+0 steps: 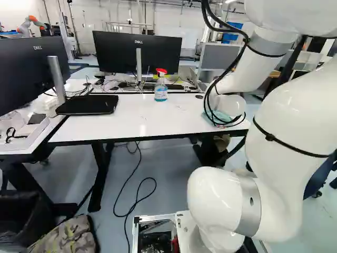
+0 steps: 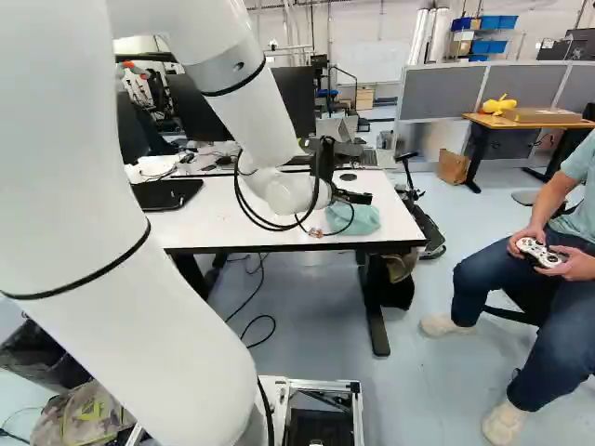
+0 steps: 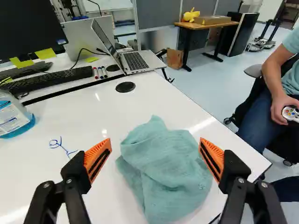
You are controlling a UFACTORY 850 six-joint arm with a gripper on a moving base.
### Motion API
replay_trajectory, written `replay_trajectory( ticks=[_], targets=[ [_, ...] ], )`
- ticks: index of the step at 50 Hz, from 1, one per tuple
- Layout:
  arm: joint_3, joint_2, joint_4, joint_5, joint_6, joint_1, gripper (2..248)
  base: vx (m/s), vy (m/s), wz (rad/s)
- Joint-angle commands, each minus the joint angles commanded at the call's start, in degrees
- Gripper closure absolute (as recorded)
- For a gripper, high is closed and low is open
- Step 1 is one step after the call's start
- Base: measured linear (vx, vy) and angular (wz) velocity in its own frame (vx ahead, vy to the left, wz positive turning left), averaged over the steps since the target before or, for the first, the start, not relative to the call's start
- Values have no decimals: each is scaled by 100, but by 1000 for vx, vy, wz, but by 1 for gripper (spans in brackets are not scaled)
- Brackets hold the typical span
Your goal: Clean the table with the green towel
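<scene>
Green towel: your cloth (image 3: 163,172) lies in a loose, crumpled heap on the white table (image 1: 131,118), near its front edge, towards the right end in the right base view.
Fingers: wide apart; your gripper (image 2: 355,197) has the towel between its orange pads (image 3: 98,158) in the wrist view, but it isn't gripping it. Whether either finger brushes the cloth, you can't tell.
Blue scribble: you have a thin squiggle (image 3: 63,147) on the tabletop beside the towel, on the spray bottle's side.
Spray bottle: it stands upright on the table, red-topped with blue liquid (image 1: 160,90), well apart from your towel.
Black disc: this round piece (image 3: 125,87) sits in the tabletop, beyond the towel as your wrist view looks.
Far desk: past the dark seam you have an open laptop (image 3: 135,60), marker pens (image 3: 100,73) and a black keyboard (image 3: 51,80).
</scene>
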Motion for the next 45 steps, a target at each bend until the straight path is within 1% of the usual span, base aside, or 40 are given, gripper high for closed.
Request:
replay_trajectory(
  ticks=[15, 45],
  targets=[
    [-350, -333, 0, -490, 0, -85, 3, 0, 0, 0],
    [-954, -881, 0, -1470, 0, -289, 3, 0, 0, 0]
  ],
)
